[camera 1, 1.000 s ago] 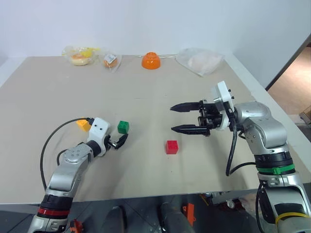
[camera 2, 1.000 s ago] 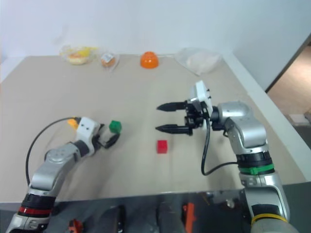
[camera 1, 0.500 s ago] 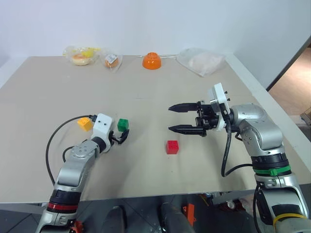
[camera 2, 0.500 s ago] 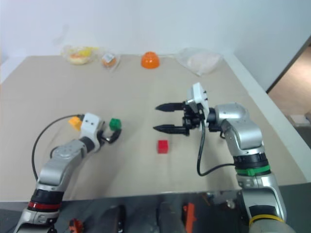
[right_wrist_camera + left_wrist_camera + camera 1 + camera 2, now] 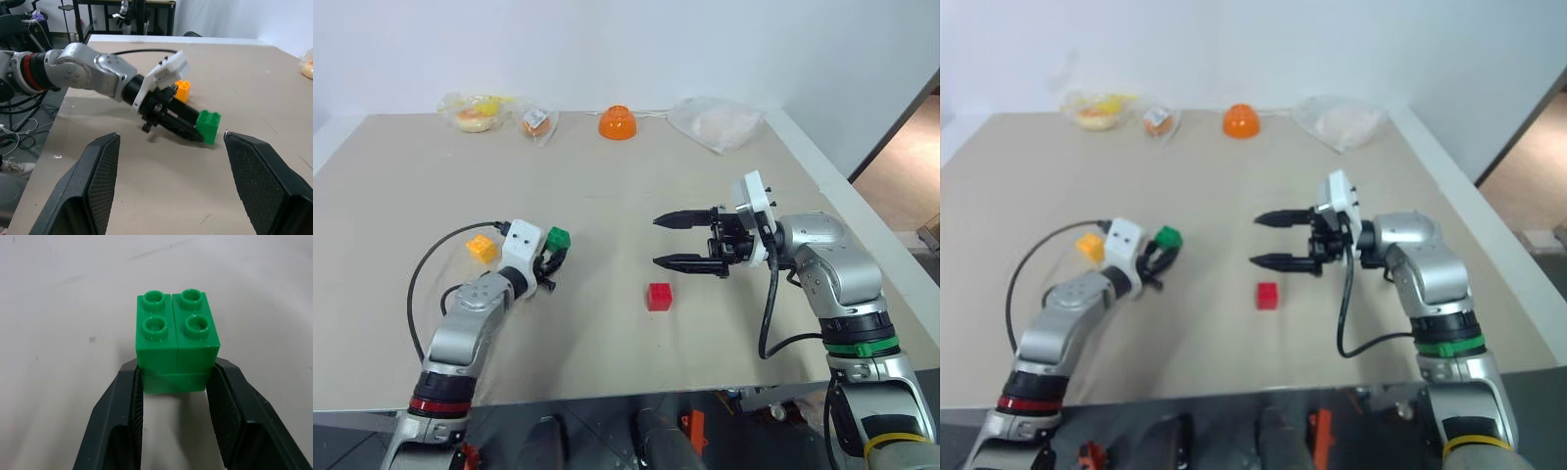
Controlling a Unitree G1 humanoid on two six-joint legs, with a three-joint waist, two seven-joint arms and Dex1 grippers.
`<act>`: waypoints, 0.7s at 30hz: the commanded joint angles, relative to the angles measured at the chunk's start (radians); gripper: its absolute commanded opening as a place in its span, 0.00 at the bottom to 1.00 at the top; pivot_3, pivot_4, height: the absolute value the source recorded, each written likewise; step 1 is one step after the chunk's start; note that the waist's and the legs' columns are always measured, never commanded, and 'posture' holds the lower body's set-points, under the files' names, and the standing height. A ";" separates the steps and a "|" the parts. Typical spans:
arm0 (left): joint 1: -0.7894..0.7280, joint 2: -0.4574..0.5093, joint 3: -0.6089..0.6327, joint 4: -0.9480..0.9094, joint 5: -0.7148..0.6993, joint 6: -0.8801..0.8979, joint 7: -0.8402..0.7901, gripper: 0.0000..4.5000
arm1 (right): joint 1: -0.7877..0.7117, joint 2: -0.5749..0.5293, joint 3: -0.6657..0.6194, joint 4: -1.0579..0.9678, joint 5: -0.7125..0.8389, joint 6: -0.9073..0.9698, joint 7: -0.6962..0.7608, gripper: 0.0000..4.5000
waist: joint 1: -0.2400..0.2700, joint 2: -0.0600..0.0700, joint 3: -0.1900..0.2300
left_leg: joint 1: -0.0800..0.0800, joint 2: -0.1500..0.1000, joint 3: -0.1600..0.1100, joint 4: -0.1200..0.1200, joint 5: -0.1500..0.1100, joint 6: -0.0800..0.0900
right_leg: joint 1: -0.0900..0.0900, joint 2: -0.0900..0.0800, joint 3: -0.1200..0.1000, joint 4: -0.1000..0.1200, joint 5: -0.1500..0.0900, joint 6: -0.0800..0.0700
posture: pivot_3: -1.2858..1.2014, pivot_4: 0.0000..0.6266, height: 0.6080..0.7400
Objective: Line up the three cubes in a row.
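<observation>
My left gripper [image 5: 553,253] is shut on the green cube [image 5: 557,238], gripping its lower part between both fingers [image 5: 128,406], low over the beige table [image 5: 607,196]. The studded top of the green cube [image 5: 176,340] faces up. Just to the left of that hand lies the yellow-orange cube [image 5: 482,249]. The red cube [image 5: 658,296] sits alone on the table toward the near middle. My right gripper [image 5: 658,241] hovers open above the table, pointing left, a short way beyond and right of the red cube, with nothing between its fingers.
At the far edge of the table are an orange bowl [image 5: 618,122], two small clear bags with food [image 5: 478,112] [image 5: 537,121] and a larger crumpled plastic bag [image 5: 719,122]. The table's right edge [image 5: 862,206] runs close to my right arm.
My left gripper has closed on the green cube and carried it slightly up and away from me. The right gripper, the red cube and the yellow-orange cube have stayed put.
</observation>
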 commanded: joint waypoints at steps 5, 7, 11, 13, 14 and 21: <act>0.017 0.155 0.088 0.041 -0.165 -0.234 -0.391 0.28 | 0.030 -0.040 -0.033 -0.084 0.040 0.019 0.012 0.79 | 0.000 0.000 0.000 | -0.001 0.000 0.000 -0.001 0.000 0.000 | -0.001 0.000 0.000 0.000 -0.001 -0.001 | 0.52 0.24 1.00; 0.036 0.207 0.091 0.077 -0.182 -0.288 -0.495 0.28 | 0.043 -0.053 -0.039 -0.094 0.046 0.025 0.013 0.79 | 0.000 0.000 0.000 | 0.000 0.000 0.001 -0.001 0.000 0.000 | -0.001 0.000 0.000 0.000 -0.001 -0.001 | 0.52 0.24 1.00; 0.097 0.293 0.032 0.114 -0.181 -0.390 -0.712 0.28 | 0.075 -0.067 -0.050 -0.131 0.065 0.041 -0.003 0.79 | 0.000 0.000 0.000 | -0.001 0.001 0.001 -0.001 0.000 -0.001 | -0.002 0.000 0.000 0.000 -0.002 -0.002 | 0.52 0.24 1.00; 0.105 0.302 0.004 0.130 -0.160 -0.430 -0.753 0.28 | 0.082 -0.069 -0.050 -0.144 0.071 0.047 -0.012 0.79 | 0.000 0.000 0.000 | -0.001 0.001 0.001 -0.001 0.000 -0.001 | -0.002 -0.001 0.000 0.000 -0.002 -0.002 | 0.52 0.24 1.00; 0.106 0.303 -0.014 0.146 -0.138 -0.462 -0.769 0.28 | 0.085 -0.070 -0.049 -0.152 0.074 0.050 -0.016 0.79 | 0.001 0.000 0.000 | -0.001 0.001 0.001 -0.001 0.000 -0.001 | -0.002 -0.001 0.000 0.000 -0.002 -0.002 | 0.52 0.24 1.00; 0.057 0.255 -0.111 0.233 -0.071 -0.582 -0.825 0.28 | 0.123 -0.108 -0.055 -0.219 0.110 0.092 -0.015 0.79 | 0.004 0.000 0.000 | -0.001 0.000 0.002 -0.001 0.000 0.000 | -0.002 -0.003 0.000 0.000 -0.002 -0.002 | 0.52 0.24 1.00</act>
